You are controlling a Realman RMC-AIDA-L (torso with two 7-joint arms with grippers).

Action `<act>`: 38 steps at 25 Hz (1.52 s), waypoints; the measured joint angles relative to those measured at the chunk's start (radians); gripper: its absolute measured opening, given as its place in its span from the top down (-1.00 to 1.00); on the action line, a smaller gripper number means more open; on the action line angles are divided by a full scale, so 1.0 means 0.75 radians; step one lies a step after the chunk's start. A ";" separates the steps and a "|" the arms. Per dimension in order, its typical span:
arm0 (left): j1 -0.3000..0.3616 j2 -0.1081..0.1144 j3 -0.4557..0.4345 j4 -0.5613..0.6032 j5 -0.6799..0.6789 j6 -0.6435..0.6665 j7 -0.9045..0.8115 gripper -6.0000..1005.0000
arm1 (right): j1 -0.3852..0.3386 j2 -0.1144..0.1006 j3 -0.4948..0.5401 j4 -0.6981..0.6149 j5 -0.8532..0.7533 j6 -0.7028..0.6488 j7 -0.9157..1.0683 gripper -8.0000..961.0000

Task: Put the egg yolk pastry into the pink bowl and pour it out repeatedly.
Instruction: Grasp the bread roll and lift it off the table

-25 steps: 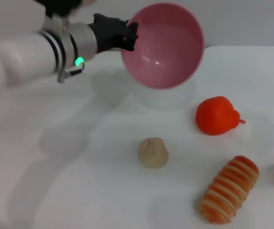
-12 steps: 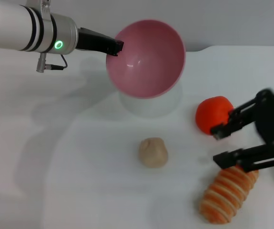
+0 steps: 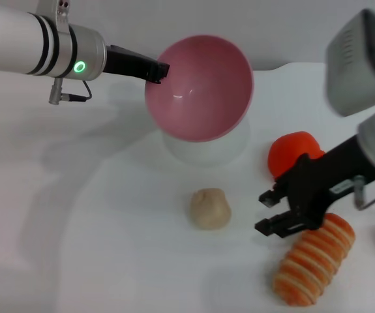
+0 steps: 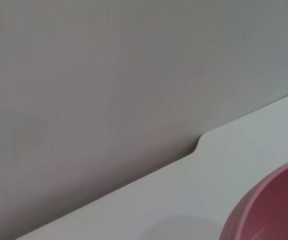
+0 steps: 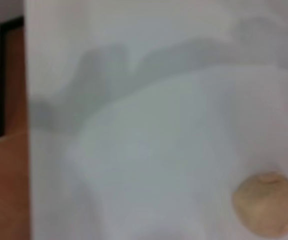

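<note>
Left gripper (image 3: pixel 156 70) clamping tilted, raised bowl (image 3: pixel 200 88) rim, right gripper (image 3: pixel 270 210) spread beside pastry (image 3: pixel 209 208) on table (image 3: pixel 109 248)

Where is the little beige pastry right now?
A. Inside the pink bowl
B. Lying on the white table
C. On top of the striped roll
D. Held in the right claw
B. The pastry lies on the table, apart from the open right claw and from the pink bowl, which the left claw holds tilted in the air.

A red-orange fruit (image 3: pixel 290 151) and a striped roll (image 3: pixel 312 262) lie on the white table (image 3: pixel 109 248).
</note>
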 joint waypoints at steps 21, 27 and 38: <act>0.024 0.001 0.000 -0.008 0.000 0.006 -0.002 0.91 | 0.088 0.007 -0.370 0.325 -0.085 0.606 0.135 0.09; 0.025 0.002 -0.001 -0.008 0.000 0.008 0.000 0.91 | 0.093 0.011 -0.462 0.358 -0.078 0.716 0.169 0.15; 0.034 0.004 0.000 -0.007 0.000 0.010 0.008 0.90 | 0.154 0.014 -0.533 0.501 0.001 0.780 0.173 0.26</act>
